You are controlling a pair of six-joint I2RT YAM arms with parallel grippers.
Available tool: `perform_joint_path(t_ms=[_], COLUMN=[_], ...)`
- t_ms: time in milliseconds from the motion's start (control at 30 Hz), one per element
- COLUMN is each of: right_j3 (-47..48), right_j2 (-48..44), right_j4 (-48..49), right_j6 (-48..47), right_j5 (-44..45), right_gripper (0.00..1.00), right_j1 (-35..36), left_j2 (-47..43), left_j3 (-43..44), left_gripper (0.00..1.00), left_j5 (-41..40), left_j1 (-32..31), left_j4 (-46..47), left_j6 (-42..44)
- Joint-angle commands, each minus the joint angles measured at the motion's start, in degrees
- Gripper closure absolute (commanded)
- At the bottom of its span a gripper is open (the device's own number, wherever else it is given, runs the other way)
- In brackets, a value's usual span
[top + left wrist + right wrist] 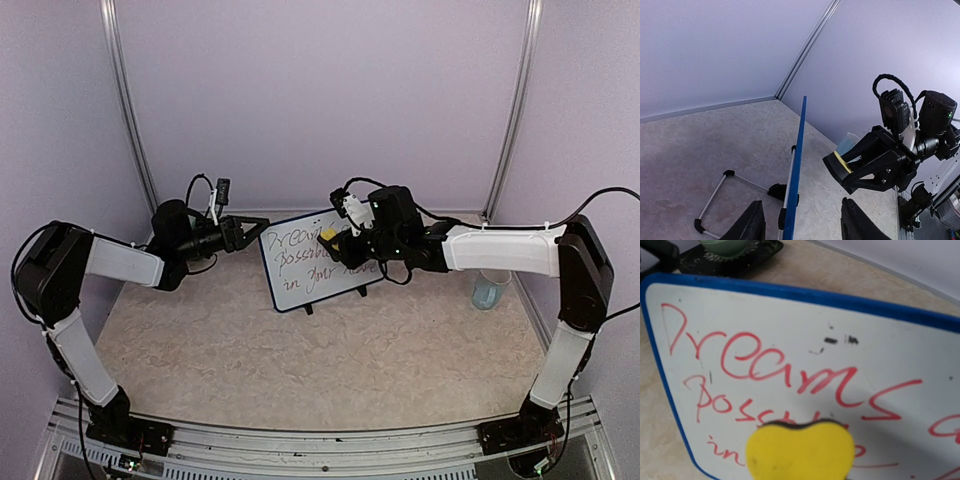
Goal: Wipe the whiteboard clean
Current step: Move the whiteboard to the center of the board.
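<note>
Left jaws part-open astride whiteboard (296, 286) edge; right jaws clamp sponge (800, 450) near face

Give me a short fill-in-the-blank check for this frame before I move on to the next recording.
1. The writing on the whiteboard is ___.
2. The right hand holds a ___ sponge.
3. The left hand straddles the whiteboard's ___ frame.
Missing words: red; yellow; blue.
</note>
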Motion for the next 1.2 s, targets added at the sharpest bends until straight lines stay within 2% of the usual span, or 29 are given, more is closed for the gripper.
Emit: perform_joint_path(t_ms=[0,167,467,633,800,967,1167], right_j3=[-0.08,-0.31,-0.10,0.38,1.11,0.62,0.25], right_j2=[-2.20,-2.02,-1.97,-1.93,-2.31,-3.17,-4.09], right_j4=[1.06,0.99,1.03,0.51,-0.99,-1.34,-1.45], right_j6=[-0.31,-0.36,-0.54,-0.61,-1.13,-1.41,-1.17], right_j5=[-0.52,-0.41,-0.35,-0.55,-0.85,-0.49,-1.01], right_gripper=[0.81,0.81,0.81,0.81,0.81,0.81,0.81], right_j1=[0.62,0.69,0.67,0.69,0.61,0.68,0.78], left_j2=[1.27,2.21,0.95,-0.62,-4.01,-6.77,-10.24], left_j3=[1.82,2.35,1.10,-0.10,-2.78,-4.99,-7.30], left_gripper=[0.52,0.58,0.82,0.83,0.86,0.99,0.98], left_j5=[-0.23,-0.45,-2.56,-4.83,-10.55,-17.83,-27.62], left_j1=[-0.20,-0.46,-1.39,-3.35,-6.50,-9.89,-14.17], left_j4=[-0.93,-1.64,-2.44,-2.95,-3.86,-5.76,-7.88], left_j6=[2.04,2.35,2.84,2.45,1.61,0.33,-2.48])
